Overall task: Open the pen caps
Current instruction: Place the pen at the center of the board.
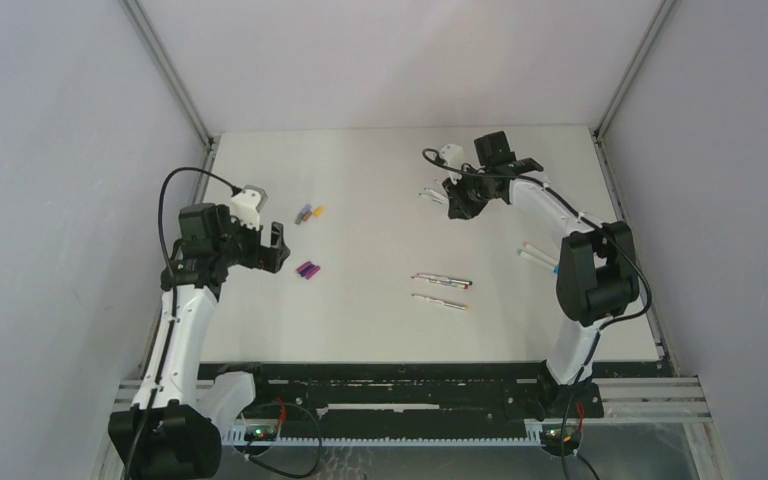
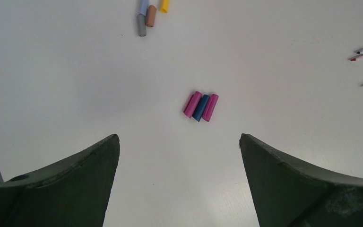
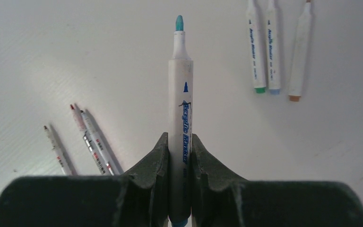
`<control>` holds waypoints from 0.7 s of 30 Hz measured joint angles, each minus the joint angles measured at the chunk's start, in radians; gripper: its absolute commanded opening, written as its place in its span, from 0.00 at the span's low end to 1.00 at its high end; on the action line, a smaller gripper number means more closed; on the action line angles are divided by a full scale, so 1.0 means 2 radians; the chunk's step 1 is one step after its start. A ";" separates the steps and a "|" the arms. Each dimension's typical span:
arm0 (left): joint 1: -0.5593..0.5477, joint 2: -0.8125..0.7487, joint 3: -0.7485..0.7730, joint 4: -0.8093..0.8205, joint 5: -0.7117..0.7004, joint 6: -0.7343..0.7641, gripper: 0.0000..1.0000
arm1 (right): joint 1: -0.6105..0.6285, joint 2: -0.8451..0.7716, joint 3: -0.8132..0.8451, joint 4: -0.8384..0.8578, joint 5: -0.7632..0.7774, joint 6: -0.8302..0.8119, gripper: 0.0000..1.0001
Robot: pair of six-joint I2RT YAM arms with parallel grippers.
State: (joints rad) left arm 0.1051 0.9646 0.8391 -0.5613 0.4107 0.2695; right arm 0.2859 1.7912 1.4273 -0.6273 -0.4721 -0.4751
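Note:
My right gripper is shut on a white marker pen at its lower barrel; the pen's teal tip is bare and points away from the wrist. In the top view this gripper hangs over the table, a little right of its middle. Three pen caps, magenta, blue and magenta, lie side by side ahead of my open left gripper, which holds nothing. More caps, grey, brown and yellow, lie farther off. From above, the left gripper is just left of the nearer caps.
Three white marker pens lie beyond the right gripper, to its right, and three thinner pens lie to its left. Three pens rest mid-table and others lie near the right arm. Metal rails edge the table.

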 measured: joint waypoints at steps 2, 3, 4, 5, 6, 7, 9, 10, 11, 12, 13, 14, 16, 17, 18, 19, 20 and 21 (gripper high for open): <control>0.000 -0.004 -0.004 0.007 -0.009 -0.001 1.00 | 0.004 0.017 0.019 -0.007 0.019 0.000 0.00; 0.000 -0.005 -0.004 0.009 -0.013 -0.002 1.00 | 0.007 0.025 0.027 -0.010 0.031 -0.001 0.00; 0.000 -0.007 -0.004 0.015 -0.018 -0.003 1.00 | 0.009 0.031 0.033 -0.012 0.041 -0.002 0.00; 0.000 -0.009 -0.004 0.018 -0.021 -0.003 1.00 | 0.012 0.038 0.038 -0.014 0.053 -0.004 0.00; 0.000 -0.011 -0.005 0.022 -0.023 -0.003 1.00 | 0.015 0.045 0.043 -0.015 0.064 -0.007 0.00; 0.000 -0.014 -0.006 0.028 -0.025 -0.003 1.00 | 0.019 0.051 0.047 -0.015 0.076 -0.009 0.00; 0.000 -0.019 -0.011 0.036 -0.027 -0.003 1.00 | 0.028 0.064 0.058 -0.016 0.098 -0.014 0.01; 0.000 -0.020 -0.013 0.038 -0.028 -0.003 1.00 | 0.033 0.071 0.064 -0.016 0.108 -0.016 0.02; 0.000 -0.020 -0.014 0.039 -0.030 -0.003 1.00 | 0.039 0.080 0.074 -0.017 0.122 -0.018 0.03; 0.000 -0.020 -0.014 0.039 -0.031 -0.003 1.00 | 0.042 0.084 0.079 -0.017 0.129 -0.019 0.04; 0.000 -0.020 -0.014 0.041 -0.031 -0.003 1.00 | 0.046 0.089 0.084 -0.016 0.136 -0.019 0.05; 0.000 -0.020 -0.014 0.041 -0.032 -0.003 1.00 | 0.049 0.094 0.091 -0.015 0.145 -0.021 0.05; 0.000 -0.020 -0.014 0.042 -0.033 -0.003 1.00 | 0.054 0.101 0.099 -0.013 0.155 -0.022 0.06; 0.000 -0.020 -0.014 0.042 -0.033 -0.003 1.00 | 0.055 0.105 0.103 -0.013 0.158 -0.022 0.07; 0.000 -0.020 -0.014 0.042 -0.033 -0.003 1.00 | 0.057 0.108 0.108 -0.013 0.161 -0.023 0.08; 0.000 -0.020 -0.014 0.042 -0.033 -0.003 1.00 | 0.059 0.114 0.116 -0.014 0.164 -0.025 0.08; 0.000 -0.020 -0.014 0.043 -0.033 -0.003 1.00 | 0.061 0.121 0.123 -0.014 0.167 -0.026 0.09; 0.000 -0.020 -0.014 0.043 -0.033 -0.003 1.00 | 0.063 0.126 0.129 -0.014 0.169 -0.027 0.09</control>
State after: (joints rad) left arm 0.1051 0.9241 0.8108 -0.4759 0.3439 0.2638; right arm 0.4110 2.0438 1.6852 -0.6552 -0.1337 -0.5289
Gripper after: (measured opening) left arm 0.998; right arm 0.139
